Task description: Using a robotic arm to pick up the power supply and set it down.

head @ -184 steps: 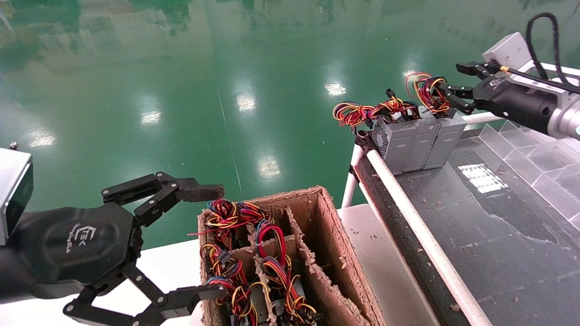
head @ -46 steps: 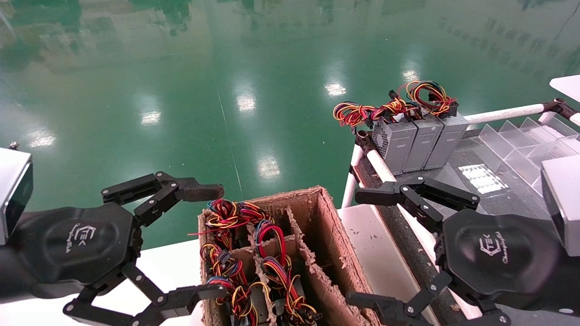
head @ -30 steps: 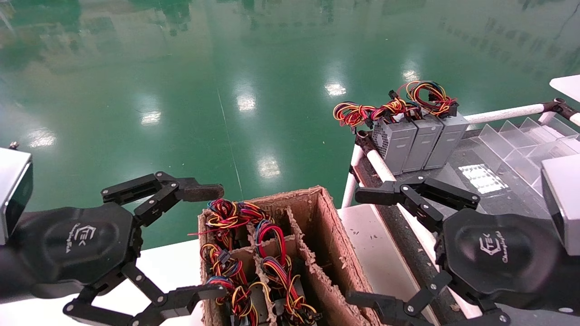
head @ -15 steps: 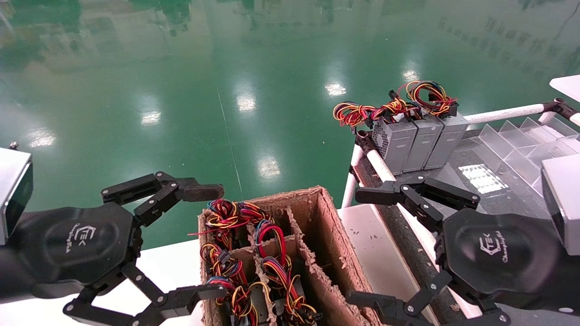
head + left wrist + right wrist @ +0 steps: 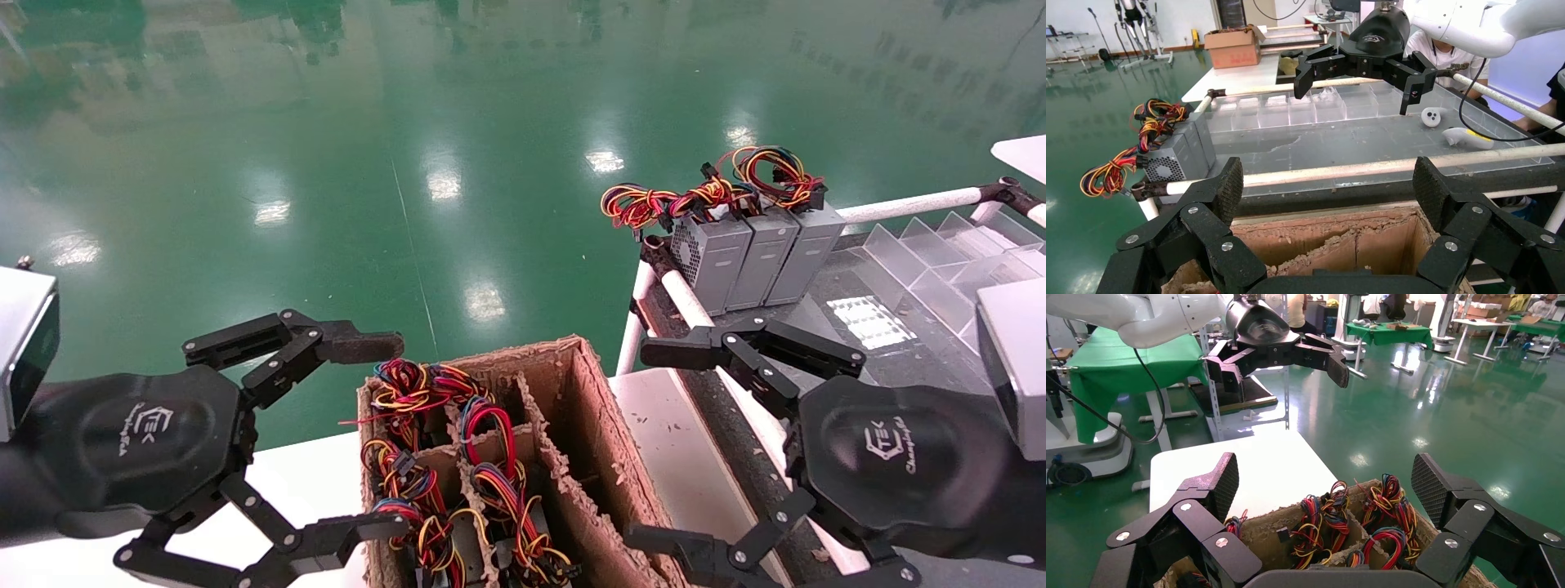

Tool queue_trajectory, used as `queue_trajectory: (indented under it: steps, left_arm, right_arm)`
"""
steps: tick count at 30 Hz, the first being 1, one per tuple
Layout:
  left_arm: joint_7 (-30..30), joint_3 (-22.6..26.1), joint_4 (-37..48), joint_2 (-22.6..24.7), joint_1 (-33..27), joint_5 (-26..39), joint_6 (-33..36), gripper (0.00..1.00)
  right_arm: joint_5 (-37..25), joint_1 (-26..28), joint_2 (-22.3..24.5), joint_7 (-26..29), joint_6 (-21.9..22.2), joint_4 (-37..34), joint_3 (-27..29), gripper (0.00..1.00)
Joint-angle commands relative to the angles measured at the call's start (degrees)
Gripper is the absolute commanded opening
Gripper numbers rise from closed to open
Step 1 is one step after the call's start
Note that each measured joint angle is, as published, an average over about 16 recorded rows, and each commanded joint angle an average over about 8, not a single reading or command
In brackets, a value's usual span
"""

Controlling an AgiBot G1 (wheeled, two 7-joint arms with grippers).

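Observation:
Three grey boxes stand side by side at the far end of the black table; the leftmost one shows a vent face. The power supply (image 5: 805, 249) is the plain rightmost one, upright, with its looped coloured wires (image 5: 772, 175) on top, and nothing grips it. The row also shows in the left wrist view, vent-faced box (image 5: 1171, 164) in front. My right gripper (image 5: 651, 445) hangs open and empty just right of the cardboard box. My left gripper (image 5: 382, 435) hangs open and empty at the box's left side. Each wrist view shows its own fingers spread, left gripper (image 5: 1329, 184) and right gripper (image 5: 1324, 484).
The partitioned cardboard box (image 5: 584, 408) holds several more wire bundles (image 5: 490, 465) in its left cells; its right cell looks empty. A white rail (image 5: 735, 384) edges the black table (image 5: 882, 425). Clear plastic dividers (image 5: 940, 253) stand at the far right. Green floor lies beyond.
Six seconds ago my right gripper was at the rightmost box's wires; it has since drawn back beside the cardboard box. Over the last 1.5 seconds nothing has moved.

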Motion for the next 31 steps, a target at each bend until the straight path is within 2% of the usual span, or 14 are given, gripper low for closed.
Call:
queue_trajectory:
  steps: [1,31]
  left_arm:
    - [0.0,0.0,0.0,0.0,0.0,0.0,0.0,1.0]
    - [0.0,0.0,0.0,0.0,0.0,0.0,0.0,1.0]
  right_arm:
    - [0.0,0.0,0.0,0.0,0.0,0.0,0.0,1.0]
    - [0.0,0.0,0.0,0.0,0.0,0.0,0.0,1.0]
